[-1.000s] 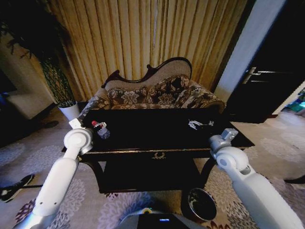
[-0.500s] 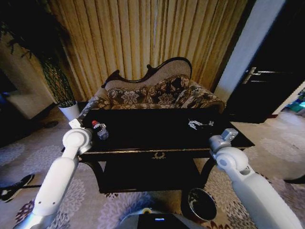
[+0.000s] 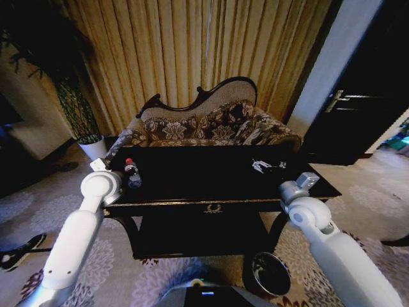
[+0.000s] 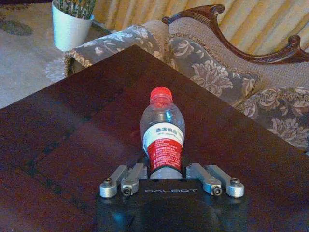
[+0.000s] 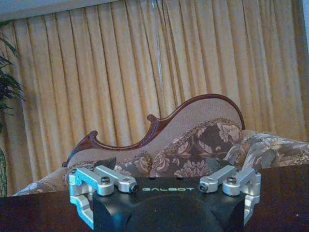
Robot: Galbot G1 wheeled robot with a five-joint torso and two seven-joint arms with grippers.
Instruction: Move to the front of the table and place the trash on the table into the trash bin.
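A clear plastic bottle [image 4: 162, 137] with a red cap and label stands upright on the dark glossy table [image 3: 192, 176], near its left end. My left gripper [image 4: 164, 170] is closing around the bottle's base. In the head view the bottle [image 3: 131, 174] sits between my left gripper's fingers. The small silvery pieces over the table's right part are my right gripper's fingers. My right gripper [image 5: 161, 164] hangs open and empty above the table's right part. The round trash bin [image 3: 271, 274] stands on the carpet below the table's right front.
A carved floral sofa [image 3: 204, 128] stands behind the table, with gold curtains [image 3: 192, 51] beyond. A white plant pot [image 3: 94, 148] is at the back left. A dark door [image 3: 364, 96] is on the right. Patterned carpet [image 3: 38, 211] lies open to the left.
My left arm has shifted slightly left and the bottle has moved with it, now standing straighter. The right arm has not moved.
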